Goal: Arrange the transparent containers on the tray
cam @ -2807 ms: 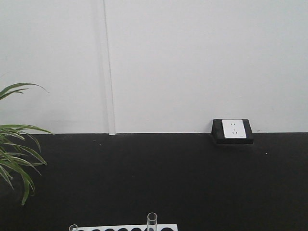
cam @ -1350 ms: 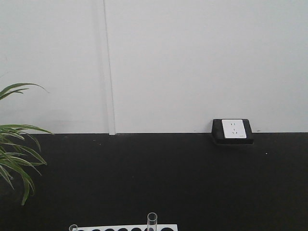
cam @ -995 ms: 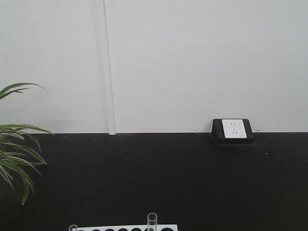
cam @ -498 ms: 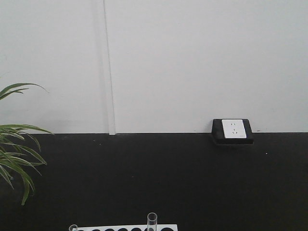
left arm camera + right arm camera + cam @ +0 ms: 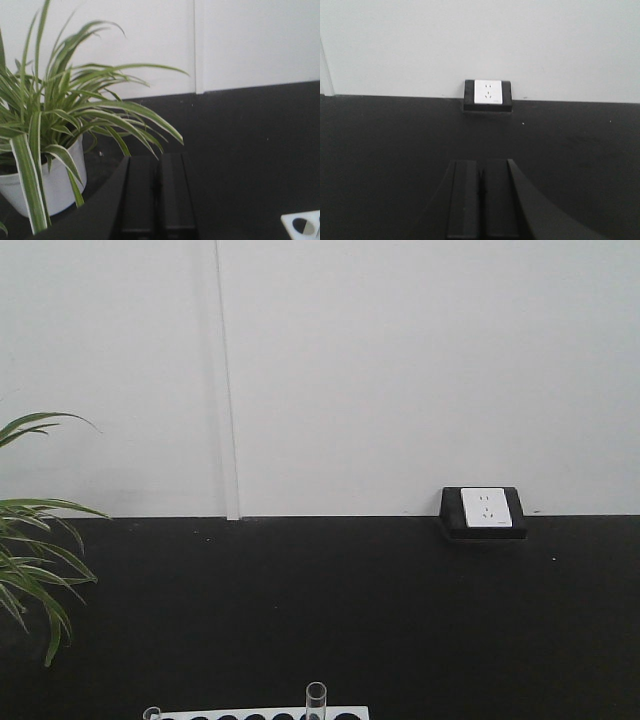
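At the far left a striped green plant (image 5: pixel 60 115) stands in a white pot (image 5: pixel 50 190) on the black worktop (image 5: pixel 400 620), well in front of the white wall (image 5: pixel 400 370). The left gripper (image 5: pixel 159 162) is just right of the pot, with its two black fingers pressed together and nothing between them. Past it, a corner of the white rack (image 5: pixel 287 220) with dark round holes shows at the lower right of the left wrist view.

In the front view the rack (image 5: pixel 270 712) lies along the bottom edge. One clear test tube (image 5: pixel 316 700) stands upright in it, and what looks like a second tube's rim (image 5: pixel 152 713) just shows at its left corner.

The right gripper (image 5: pixel 481 167) also has its fingers together and holds nothing. It points at the wall socket (image 5: pixel 487 92) in its black box at the back of the worktop.
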Motion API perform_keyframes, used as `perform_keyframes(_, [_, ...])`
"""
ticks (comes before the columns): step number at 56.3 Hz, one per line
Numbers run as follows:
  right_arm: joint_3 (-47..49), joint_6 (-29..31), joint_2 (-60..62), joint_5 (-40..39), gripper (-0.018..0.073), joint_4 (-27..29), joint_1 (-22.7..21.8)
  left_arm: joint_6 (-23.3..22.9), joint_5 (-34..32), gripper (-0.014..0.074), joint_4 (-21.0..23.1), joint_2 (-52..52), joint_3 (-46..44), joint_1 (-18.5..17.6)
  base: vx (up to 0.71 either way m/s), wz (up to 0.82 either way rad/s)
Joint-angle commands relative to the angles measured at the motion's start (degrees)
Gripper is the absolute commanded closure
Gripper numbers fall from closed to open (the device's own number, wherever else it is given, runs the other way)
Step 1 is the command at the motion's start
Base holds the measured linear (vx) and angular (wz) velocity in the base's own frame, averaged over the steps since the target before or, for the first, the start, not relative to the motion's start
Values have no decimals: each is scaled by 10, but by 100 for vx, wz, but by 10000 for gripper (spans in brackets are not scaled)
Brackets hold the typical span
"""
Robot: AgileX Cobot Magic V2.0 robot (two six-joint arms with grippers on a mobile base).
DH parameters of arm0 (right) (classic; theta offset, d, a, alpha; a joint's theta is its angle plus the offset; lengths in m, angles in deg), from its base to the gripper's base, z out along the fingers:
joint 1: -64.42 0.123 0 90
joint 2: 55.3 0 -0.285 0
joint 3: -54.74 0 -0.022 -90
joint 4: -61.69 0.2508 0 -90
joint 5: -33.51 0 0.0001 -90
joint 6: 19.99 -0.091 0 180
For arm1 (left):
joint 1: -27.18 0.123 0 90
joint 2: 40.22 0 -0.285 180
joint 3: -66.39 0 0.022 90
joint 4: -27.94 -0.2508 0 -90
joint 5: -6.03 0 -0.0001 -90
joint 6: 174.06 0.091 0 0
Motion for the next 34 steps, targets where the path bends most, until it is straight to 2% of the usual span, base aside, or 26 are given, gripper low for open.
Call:
perform_keyframes(1, [20, -1, -10, -40, 454, -8, 0, 1, -46, 283, -1, -23, -18, -3, 0, 0])
perform_keyframes(9, [20, -1, -23, -42, 368, -8, 0, -1, -58, 193, 0, -56, -18, -3, 0, 0])
perform_keyframes(21, [18, -7, -51, -41, 253, -3, 0, 1, -92, 185, 18, -115, -15, -12, 0, 0])
perform_keyframes(34, [18, -7, -68, -44, 234, -2, 0, -3, -211, 185, 18, -181, 43, -82, 0, 0])
